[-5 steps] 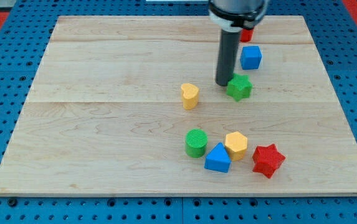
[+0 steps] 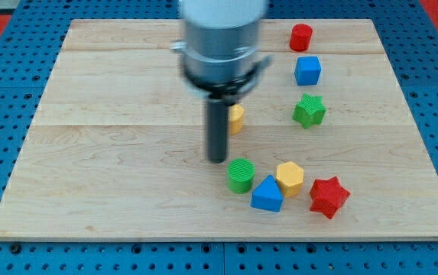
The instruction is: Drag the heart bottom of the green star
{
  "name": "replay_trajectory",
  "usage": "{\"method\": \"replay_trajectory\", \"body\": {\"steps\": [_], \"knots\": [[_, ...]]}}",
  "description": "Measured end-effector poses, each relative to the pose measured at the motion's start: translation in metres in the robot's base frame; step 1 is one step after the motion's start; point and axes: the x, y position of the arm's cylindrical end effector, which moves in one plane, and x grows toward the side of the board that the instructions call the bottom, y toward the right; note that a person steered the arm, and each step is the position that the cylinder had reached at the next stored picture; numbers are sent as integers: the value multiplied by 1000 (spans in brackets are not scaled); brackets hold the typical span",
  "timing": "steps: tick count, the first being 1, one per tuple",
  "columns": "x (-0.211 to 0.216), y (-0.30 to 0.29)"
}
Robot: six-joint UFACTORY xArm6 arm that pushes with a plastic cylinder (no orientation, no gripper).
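The yellow heart lies near the board's middle, partly hidden behind my rod. The green star lies to its right, some way off. My tip is moving low over the board just below and left of the heart, and just above and left of the green cylinder.
A blue triangular block, a yellow hexagon and a red star sit in a cluster to the right of the green cylinder. A blue cube and a red cylinder stand above the green star. The wooden board lies on a blue pegboard.
My rod has moved from beside the green star down and left to below the heart. The green star has shifted slightly right. The heart looks unmoved.
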Motion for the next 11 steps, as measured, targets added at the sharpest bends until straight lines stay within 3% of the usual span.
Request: {"method": "replay_trajectory", "body": {"steps": [1, 3, 4, 6, 7, 8, 9, 11], "knots": [[-17, -21], [-42, 18], [-57, -15], [-82, 57], [-105, 59], [-99, 79], [-66, 111], [-35, 28]]}}
